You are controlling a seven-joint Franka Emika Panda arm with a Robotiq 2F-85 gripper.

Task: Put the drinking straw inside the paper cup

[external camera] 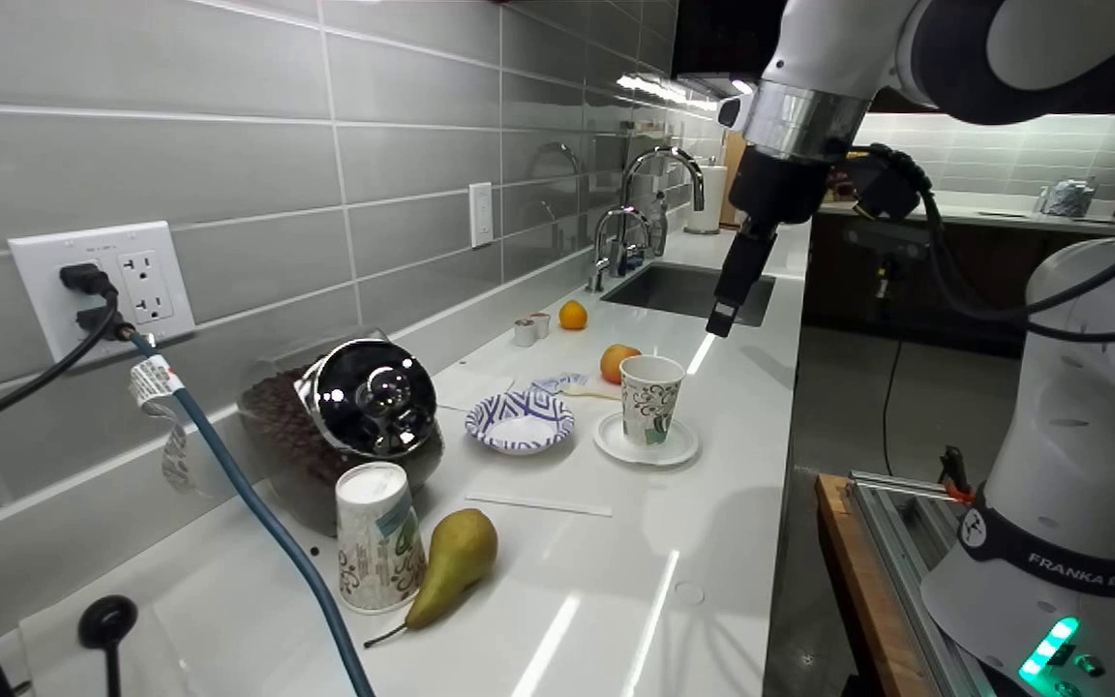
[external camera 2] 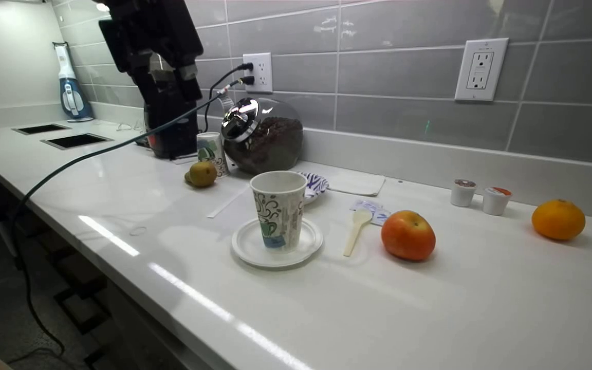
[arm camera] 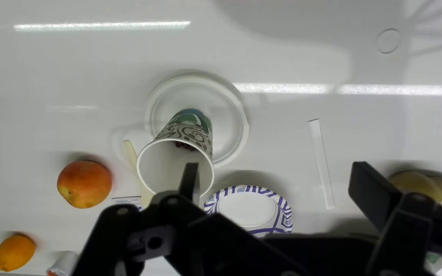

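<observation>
While the claw hangs high over the desk, its two fingers spread wide, the drinking straw lies flat on the desk below, well apart from them. In the wrist view the straw shows within the gap between the fingers, closer to the right one, and runs roughly crosswise to the line joining their tips. It looks thin and white all along, perhaps paper-wrapped, though the view is too coarse to be sure. Left of it in that view is the paper cup, partly hidden behind the left finger; in both exterior views this cup stands upright on a white plate, apart from the straw. In an exterior view the straw lies on the near side of a blue-patterned bowl, with a pear and an upside-down cup to its near left and the plate to its far right. In an exterior view, a pale spoon and a red-orange fruit lie right of the plate.
</observation>
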